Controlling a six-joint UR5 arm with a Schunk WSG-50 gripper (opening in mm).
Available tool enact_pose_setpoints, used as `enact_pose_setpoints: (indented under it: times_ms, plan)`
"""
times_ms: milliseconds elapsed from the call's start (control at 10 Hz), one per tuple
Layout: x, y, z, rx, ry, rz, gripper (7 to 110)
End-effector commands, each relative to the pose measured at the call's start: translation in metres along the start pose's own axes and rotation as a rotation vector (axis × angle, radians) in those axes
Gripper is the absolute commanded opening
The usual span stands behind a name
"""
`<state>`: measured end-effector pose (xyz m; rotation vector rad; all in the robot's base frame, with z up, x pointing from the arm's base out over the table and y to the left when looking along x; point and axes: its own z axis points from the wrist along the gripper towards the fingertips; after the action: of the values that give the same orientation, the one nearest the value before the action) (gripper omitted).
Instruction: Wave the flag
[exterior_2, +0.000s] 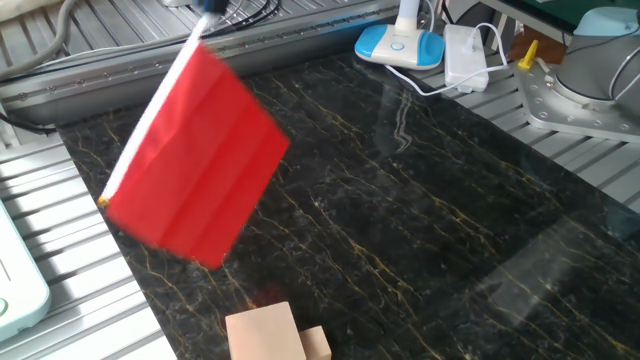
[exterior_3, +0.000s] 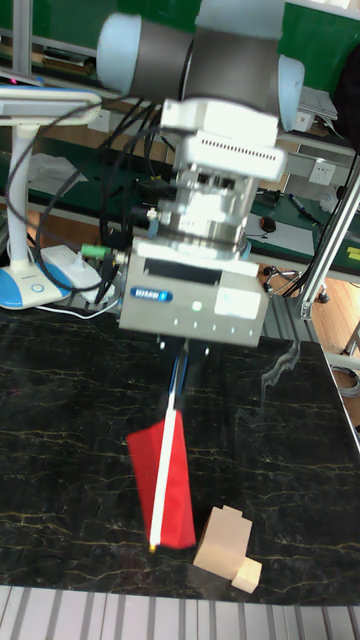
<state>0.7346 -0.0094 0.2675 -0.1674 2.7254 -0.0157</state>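
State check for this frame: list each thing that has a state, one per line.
flag: held off the table, stick tilted, red sheet blurred by motion.
gripper: shut on the flag's stick, pointing down over the table.
wooden blocks: resting on the marble table, a large one with a small one beside it, untouched.
desk lamp: base standing at the table's far edge; lit or not cannot be told.
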Motion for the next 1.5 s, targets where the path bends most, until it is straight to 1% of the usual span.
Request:
enact_pose_setpoints:
  times_ms: [0, 100, 200, 300, 400, 500, 600, 700, 800, 1000, 1100, 1200, 1300, 1400]
  plan:
    - [-0.007, -0.003, 0.027, -0.007, -0.055, -0.018, 7]
    - [-0.005, -0.007, 0.033, -0.005, -0.067, -0.027, 7]
    - [-0.001, -0.01, 0.036, -0.007, -0.065, -0.03, 7]
    - [0.012, -0.011, 0.037, -0.013, -0.025, -0.03, 7]
    - [0.036, -0.014, 0.036, -0.013, 0.06, -0.064, 7]
    - [0.055, -0.013, 0.035, -0.027, 0.117, -0.073, 7]
    - [0.073, -0.016, 0.033, -0.035, 0.169, -0.101, 7]
    - [0.08, -0.023, 0.034, -0.023, 0.17, -0.108, 7]
    - [0.079, -0.026, 0.036, -0.017, 0.149, -0.096, 7]
    - [0.065, -0.028, 0.037, -0.002, 0.101, -0.067, 7]
    - [0.063, -0.028, 0.038, -0.001, 0.091, -0.047, 7]
    - [0.058, -0.025, 0.042, -0.017, 0.07, -0.024, 7]
    - [0.052, -0.021, 0.043, -0.046, 0.049, 0.004, 7]
    - [0.048, -0.022, 0.044, -0.05, 0.04, 0.01, 7]
